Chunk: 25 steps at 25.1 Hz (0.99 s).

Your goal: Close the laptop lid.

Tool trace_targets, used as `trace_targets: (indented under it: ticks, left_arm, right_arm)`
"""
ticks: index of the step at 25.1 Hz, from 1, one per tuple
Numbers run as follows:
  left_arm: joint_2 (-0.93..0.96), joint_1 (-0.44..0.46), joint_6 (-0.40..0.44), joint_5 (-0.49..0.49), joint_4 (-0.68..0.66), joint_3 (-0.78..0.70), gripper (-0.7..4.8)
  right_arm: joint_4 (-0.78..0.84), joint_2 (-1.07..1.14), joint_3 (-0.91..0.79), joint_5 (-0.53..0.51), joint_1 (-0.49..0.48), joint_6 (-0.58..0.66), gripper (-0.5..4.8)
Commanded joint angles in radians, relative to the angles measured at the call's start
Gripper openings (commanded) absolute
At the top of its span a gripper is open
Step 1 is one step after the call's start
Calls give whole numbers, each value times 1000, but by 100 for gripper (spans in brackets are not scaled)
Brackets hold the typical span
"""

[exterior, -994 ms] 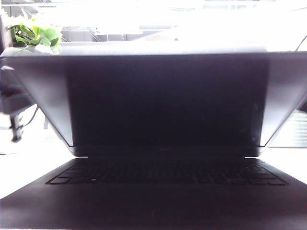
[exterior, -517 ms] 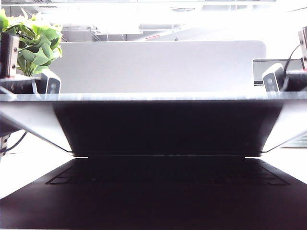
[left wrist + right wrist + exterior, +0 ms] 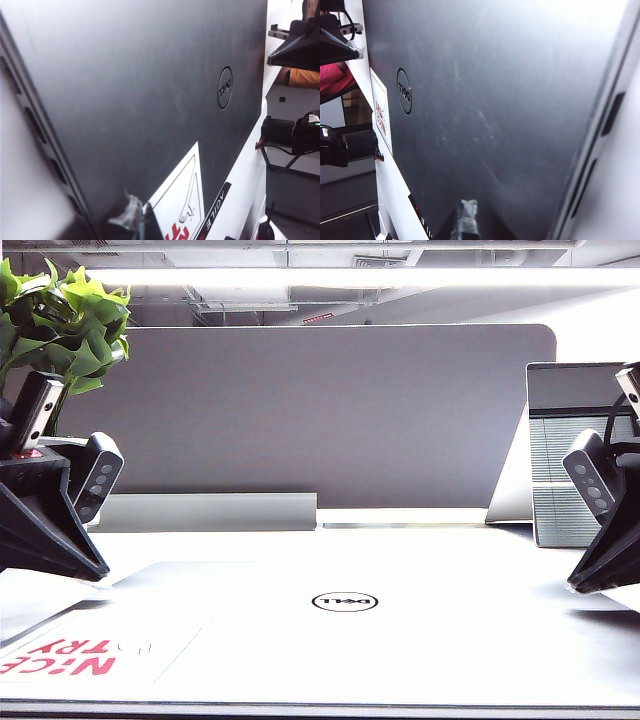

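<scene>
Silver-grey and flat, the Dell laptop lid (image 3: 345,625) lies down over its base across the front of the white worktop (image 3: 400,518), its outer face turned up, so the closing looks all but done. At far left a leafy green plant (image 3: 62,315) stands behind the left gripper (image 3: 60,550), a black wedge resting on the lid's left edge, seemingly there to press that side down; its fingers are together, and the left wrist view shows a taped fingertip (image 3: 131,216) against the lid. Near it, the white sticker with red "NiCE TRY" lettering (image 3: 70,658) sits on the lid's front left corner. The round Dell logo (image 3: 344,601) marks the lid's middle. Behind, a wide dark grey divider panel (image 3: 330,410) closes off the worktop. To its right stands a smaller screen showing window blinds (image 3: 578,470). At far right the right gripper (image 3: 605,560) bears on the lid's right edge, mirroring its partner, presumably to keep the pressure even; its fingers are likewise together.
</scene>
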Motion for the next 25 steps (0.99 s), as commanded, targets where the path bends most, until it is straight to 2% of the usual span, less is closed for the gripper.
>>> trace_targets:
  ticks: [1, 5, 9, 12, 15, 16, 19, 20, 21, 25]
  left_arm:
    - [-2, -1, -3, 2, 2, -3, -5]
    - [-3, -1, -2, 10, 2, -2, -5]
    - [-31, -1, 10, -5, 11, 6, -5]
    - [-79, -1, -5, -74, 17, 35, -5]
    - [-157, -2, -18, -237, 20, 90, -5]
    - [-194, -5, -26, -330, 32, 112, -5]
    - [-314, -10, -81, -610, 129, 142, -5]
    - [-360, -10, -96, -673, 173, 141, -5]
    - [-404, -13, -117, -723, 222, 141, -5]
    - [-598, -15, -157, -866, 434, 141, -5]
  right_arm:
    - [3, -3, 2, -5, 2, 0, -1]
    - [11, -3, 6, -51, 2, 0, -1]
    - [29, -8, 37, -154, 2, -1, -1]
    - [18, -26, 99, -108, 2, 12, -2]
    - [2, -67, 194, 67, 2, 50, -2]
    - [3, -84, 222, 143, 2, 69, -2]
    - [34, -156, 306, 442, 3, 141, -2]
    - [49, -185, 325, 526, 3, 159, -2]
    - [75, -225, 343, 609, 3, 178, -2]
    - [233, -387, 360, 795, 2, 203, -2]
